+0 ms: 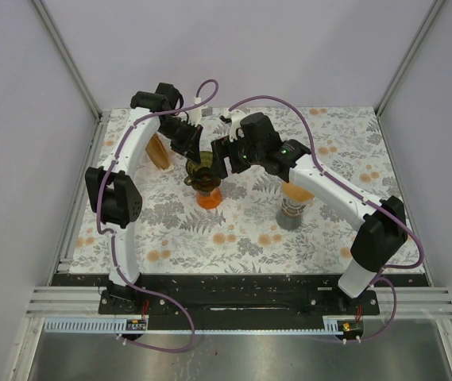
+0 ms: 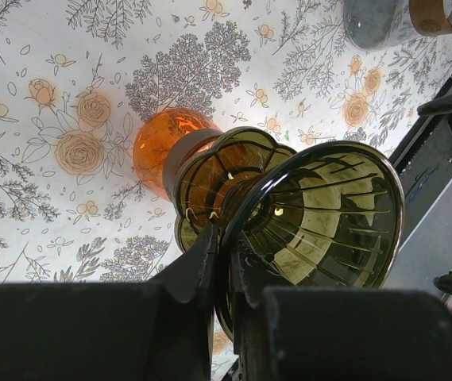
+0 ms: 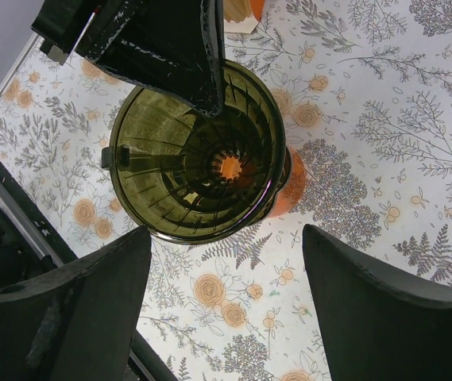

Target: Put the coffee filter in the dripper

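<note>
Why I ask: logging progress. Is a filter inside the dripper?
No, in the right wrist view the dripper is bare and ribbed inside, no filter.

On my feed both arms are one build: the left arm (image 1: 124,230) and the right arm (image 1: 329,189) have smooth white links joined by bulky black joint housings. A purple cable (image 1: 207,85) runs along each one. A small green light (image 1: 287,148) glows on the right arm's black wrist housing, and each base carries a small yellow plug (image 1: 137,324). The left pincer (image 2: 226,258) has matte black fingers, scuffed pale along their edges; the right pincer (image 3: 227,238) has broad, rounded black ones.
</note>
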